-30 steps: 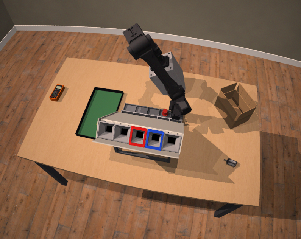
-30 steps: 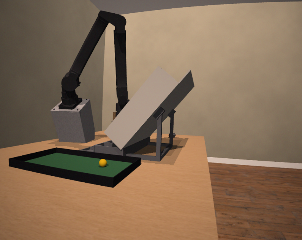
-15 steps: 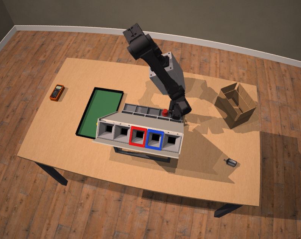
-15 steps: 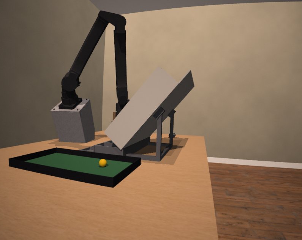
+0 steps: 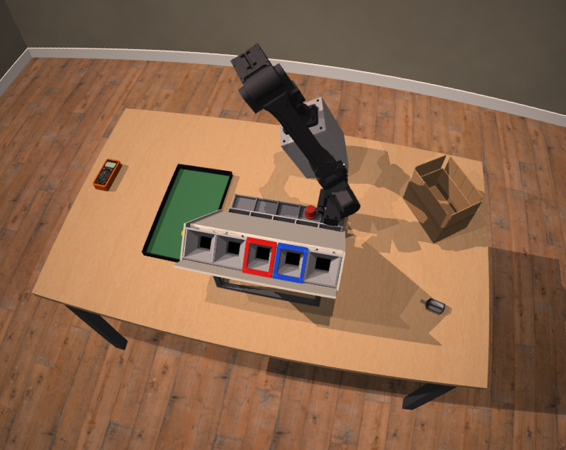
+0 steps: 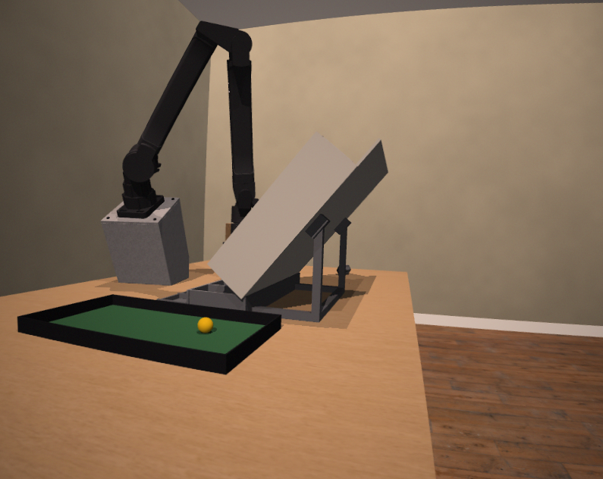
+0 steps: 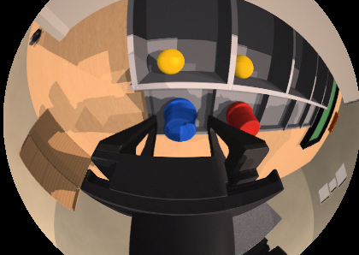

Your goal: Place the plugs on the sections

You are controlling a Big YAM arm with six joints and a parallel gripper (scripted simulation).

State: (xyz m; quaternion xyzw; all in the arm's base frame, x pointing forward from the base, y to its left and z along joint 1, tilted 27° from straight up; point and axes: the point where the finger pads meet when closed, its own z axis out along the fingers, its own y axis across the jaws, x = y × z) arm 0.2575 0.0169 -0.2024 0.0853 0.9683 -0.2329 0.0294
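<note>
Blue knobbed plastic plug (image 7: 179, 118) standing on flat front part of end section, between spread, non-gripping fingers of black gripper (image 5: 332, 222) (image 7: 182, 121). Apparently releasing, 2nd plug placement; next, back straight off without nudging red cylindrical plug (image 5: 310, 211) (image 7: 243, 118).

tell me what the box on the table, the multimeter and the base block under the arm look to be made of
Box: likely corrugated cardboard, matte brown, with fine ridges and folding flaps.
Multimeter: probably plastic or rubber, given its moulded-looking orange edge.
Base block: speckled grey, perhaps stone or cast metal.
</note>
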